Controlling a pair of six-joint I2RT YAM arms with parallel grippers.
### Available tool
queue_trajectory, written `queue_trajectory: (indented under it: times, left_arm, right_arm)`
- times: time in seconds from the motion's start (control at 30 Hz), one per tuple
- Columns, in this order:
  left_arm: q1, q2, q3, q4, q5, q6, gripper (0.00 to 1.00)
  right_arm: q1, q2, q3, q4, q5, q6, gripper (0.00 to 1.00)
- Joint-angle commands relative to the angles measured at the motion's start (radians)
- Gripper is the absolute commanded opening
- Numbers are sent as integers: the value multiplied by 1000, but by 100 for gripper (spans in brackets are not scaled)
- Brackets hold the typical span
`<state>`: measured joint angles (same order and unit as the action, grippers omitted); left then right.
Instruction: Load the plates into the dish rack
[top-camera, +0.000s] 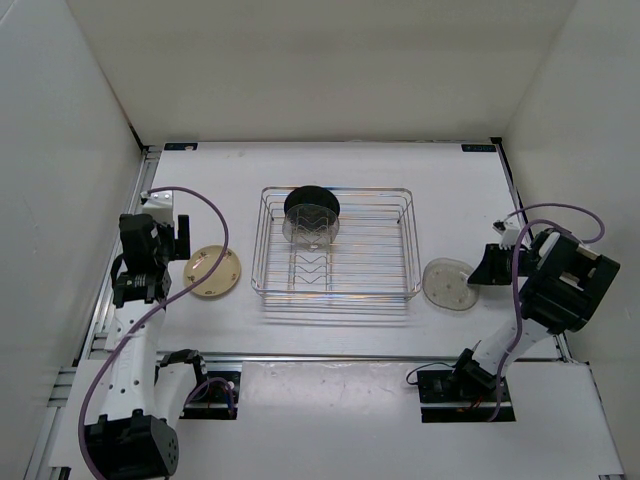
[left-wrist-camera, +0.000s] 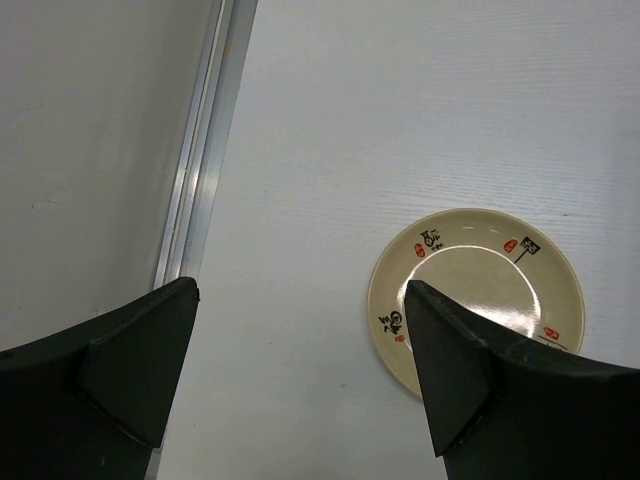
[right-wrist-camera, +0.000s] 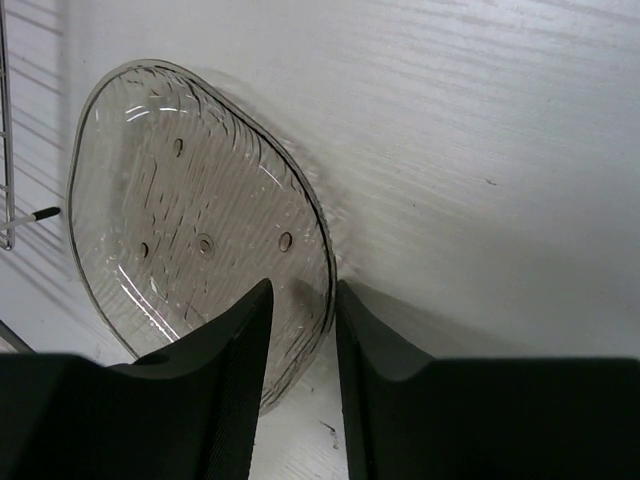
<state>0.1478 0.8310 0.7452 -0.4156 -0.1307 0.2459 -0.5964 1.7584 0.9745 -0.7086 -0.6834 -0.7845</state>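
The dish rack (top-camera: 405, 250) stands mid-table. In it a black plate (top-camera: 311, 201) stands on edge with a clear plate (top-camera: 312, 230) just in front of it. A cream plate (top-camera: 212, 272) with small markings lies flat on the table left of the rack; it also shows in the left wrist view (left-wrist-camera: 470, 270). My left gripper (top-camera: 176, 250) is open and empty above the table just left of it (left-wrist-camera: 300, 300). A second clear plate (top-camera: 449, 284) lies right of the rack. My right gripper (top-camera: 485, 267) is closing on its right rim (right-wrist-camera: 303, 290), one finger over the plate (right-wrist-camera: 190, 220), one outside.
White walls enclose the table on three sides. A metal rail (left-wrist-camera: 205, 150) runs along the table's left edge close to my left gripper. A corner of the rack's wire (right-wrist-camera: 8, 200) shows at the left of the right wrist view.
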Motion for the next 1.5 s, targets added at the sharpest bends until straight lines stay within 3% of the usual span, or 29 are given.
queue_trajectory:
  times: [0.0, 0.4, 0.7, 0.9, 1.07, 1.2, 1.33, 1.47]
  left_arm:
    - [6, -26, 3, -5, 22, -13, 95]
    - [6, -53, 3, -5, 22, -13, 95]
    - [15, -63, -6, -5, 40, -13, 95]
    - [15, -72, -6, -5, 60, -22, 95]
    - [15, -82, -6, -5, 83, -22, 97]
    - [15, -92, 3, -5, 92, -22, 99]
    - [15, -101, 3, -5, 102, -22, 100]
    - [15, -101, 3, -5, 111, -22, 100]
  right_arm:
    - [-5, -13, -26, -25, 31, -30, 34]
    - [-5, -42, -36, -37, 41, -41, 1]
    - [-14, -148, 42, 18, 100, 66, 0]
    - [27, -229, 309, 64, 261, 162, 0]
    - [203, -269, 609, 87, 503, 150, 0]
    - [451, -260, 817, 144, 758, 50, 0]
    - [700, -260, 871, 296, 979, -117, 0]
    - [926, -292, 779, 475, 1082, -284, 0]
